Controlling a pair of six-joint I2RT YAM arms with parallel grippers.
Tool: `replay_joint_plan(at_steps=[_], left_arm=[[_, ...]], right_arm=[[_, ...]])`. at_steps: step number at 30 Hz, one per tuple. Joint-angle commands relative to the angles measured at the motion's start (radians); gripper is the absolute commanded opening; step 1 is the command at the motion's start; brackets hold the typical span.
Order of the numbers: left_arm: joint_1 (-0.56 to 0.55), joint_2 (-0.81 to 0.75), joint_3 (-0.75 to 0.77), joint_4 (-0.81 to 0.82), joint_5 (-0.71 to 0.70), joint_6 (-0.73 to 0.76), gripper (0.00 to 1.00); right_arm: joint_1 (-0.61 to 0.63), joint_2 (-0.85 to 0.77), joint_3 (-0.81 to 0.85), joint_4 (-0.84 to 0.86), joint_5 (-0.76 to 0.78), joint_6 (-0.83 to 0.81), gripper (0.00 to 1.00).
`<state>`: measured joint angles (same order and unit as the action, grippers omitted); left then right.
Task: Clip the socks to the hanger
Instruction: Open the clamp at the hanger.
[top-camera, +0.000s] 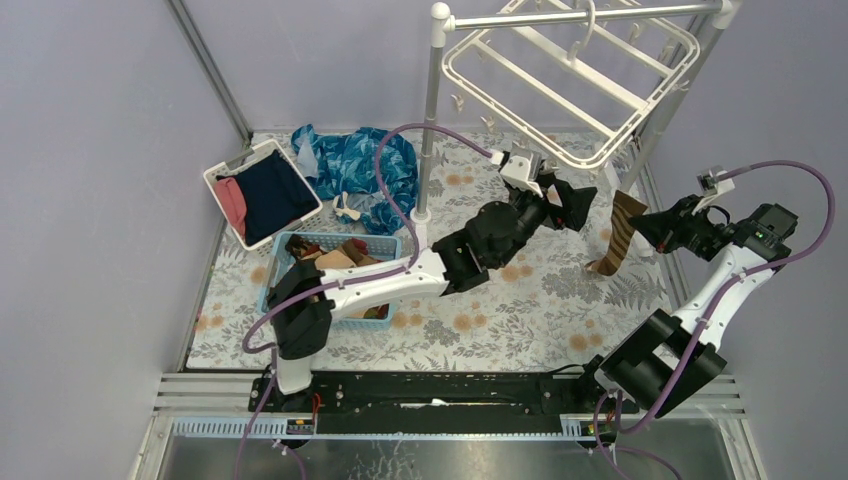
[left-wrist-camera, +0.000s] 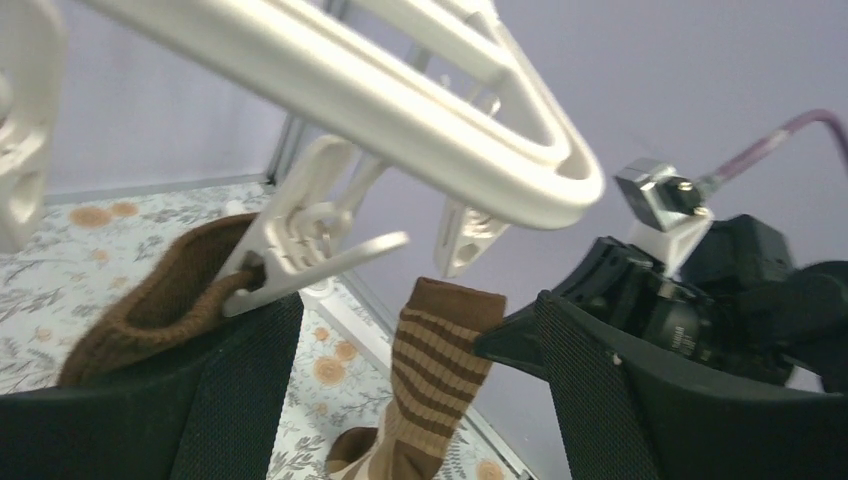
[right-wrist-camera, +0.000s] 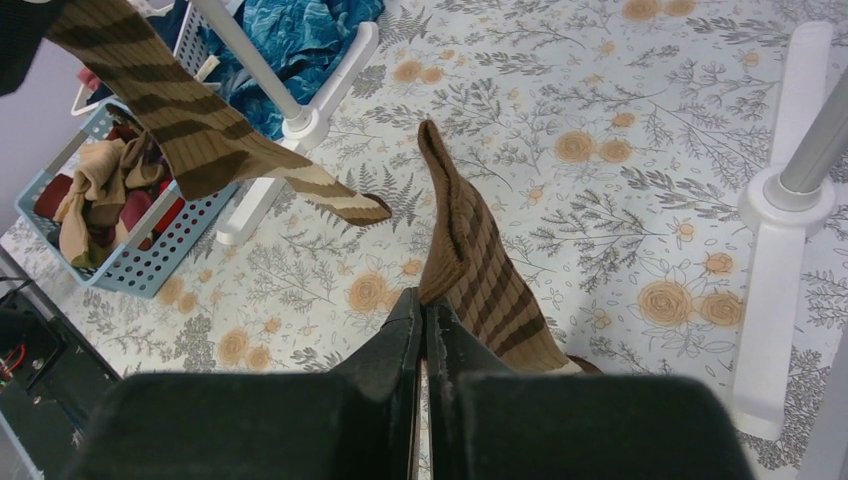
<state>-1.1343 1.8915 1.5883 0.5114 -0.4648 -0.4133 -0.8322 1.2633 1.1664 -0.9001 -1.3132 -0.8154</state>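
One striped sock (top-camera: 618, 235): cuff pinched in closed right pincer (top-camera: 643, 224), long axis vertical, just below free clip (left-wrist-camera: 468, 238) of hanger (left-wrist-camera: 400, 110). Left pincer (top-camera: 572, 200): spread wide, gripping nothing, nearer that clip.

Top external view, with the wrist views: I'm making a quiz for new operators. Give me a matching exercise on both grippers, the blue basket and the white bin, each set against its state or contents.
Column one:
1. right gripper
2. left gripper
3. blue basket
4. white bin

Column two:
A. holds navy and pink clothes
B. shut on a striped sock
C. open, by a corner of the hanger
D. holds brown and tan socks

Pairs: 1-B, 2-C, 3-D, 4-A.
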Motion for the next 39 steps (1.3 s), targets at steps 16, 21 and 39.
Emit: replay_joint_plan(at_steps=[16,21,39], left_arm=[[0.038,-0.014,0.025,0.1,0.165,-0.017,0.81],[0.035,0.021,0.078,0.093,0.116,0.018,0.79],[0.031,0.101,0.176,0.128,0.054,0.159,0.67]], right_arm=[[0.111,-0.027,0.051,-0.278,-0.076,-0.253,0.0],[0.13,-0.039,0.041,-0.272,-0.083,-0.246,0.0],[0.151,-0.047,0.027,-0.288,-0.094,-0.273,0.0]])
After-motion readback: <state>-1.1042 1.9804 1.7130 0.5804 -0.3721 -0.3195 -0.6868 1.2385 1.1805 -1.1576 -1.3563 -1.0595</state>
